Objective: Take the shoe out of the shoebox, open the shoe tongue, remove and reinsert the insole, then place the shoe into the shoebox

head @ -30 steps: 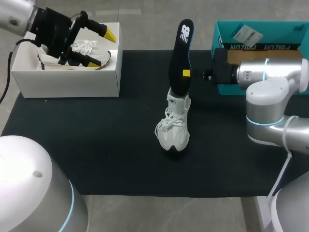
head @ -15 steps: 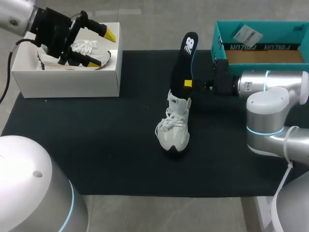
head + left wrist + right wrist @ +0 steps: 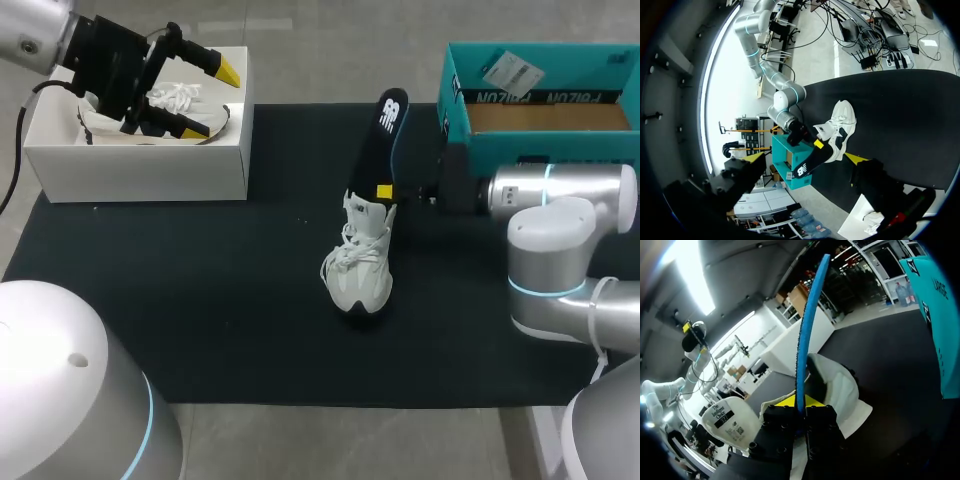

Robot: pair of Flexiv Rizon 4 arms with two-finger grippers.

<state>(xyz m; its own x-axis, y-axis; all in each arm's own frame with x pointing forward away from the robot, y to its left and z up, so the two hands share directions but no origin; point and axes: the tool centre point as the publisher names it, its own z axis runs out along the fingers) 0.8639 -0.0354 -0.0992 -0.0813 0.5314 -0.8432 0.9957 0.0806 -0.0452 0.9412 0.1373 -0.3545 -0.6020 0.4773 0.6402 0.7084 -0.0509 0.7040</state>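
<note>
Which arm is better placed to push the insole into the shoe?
Right. The right gripper is shut on the insole, with its lower end at the shoe; the left gripper hangs open above the white box, well apart.

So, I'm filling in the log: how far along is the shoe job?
Done: the shoe stands on the mat, unboxed. In hand: the right gripper pinches the insole, lower end inside the shoe; it has sunk lower in the last second, so reinsertion looks under way. Left: seating it, then boxing the shoe. The left gripper hangs open over the white shoebox.
</note>
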